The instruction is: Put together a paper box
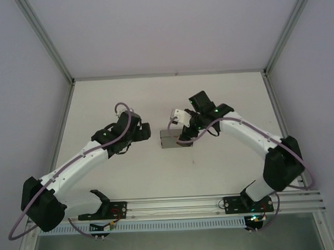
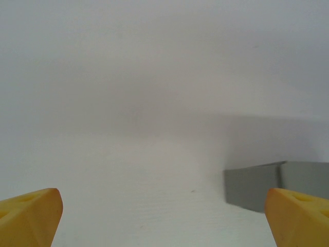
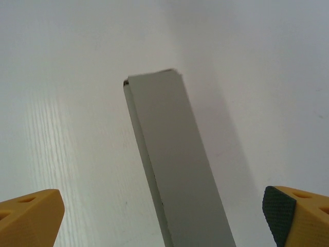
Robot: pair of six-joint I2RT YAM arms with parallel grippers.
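Note:
The paper box is a small grey closed rectangular box lying flat in the middle of the white table. My left gripper hangs just to its left, open and holding nothing. In the left wrist view the box sits off to the right, near the right yellow fingertip, outside the left gripper. My right gripper is over the box's right end. In the right wrist view the box runs lengthwise between the wide-apart fingers of the right gripper, touching neither.
Aluminium frame posts and pale walls close in the table on the left, back and right. A metal rail carrying both arm bases runs along the near edge. White tabletop lies all round the box.

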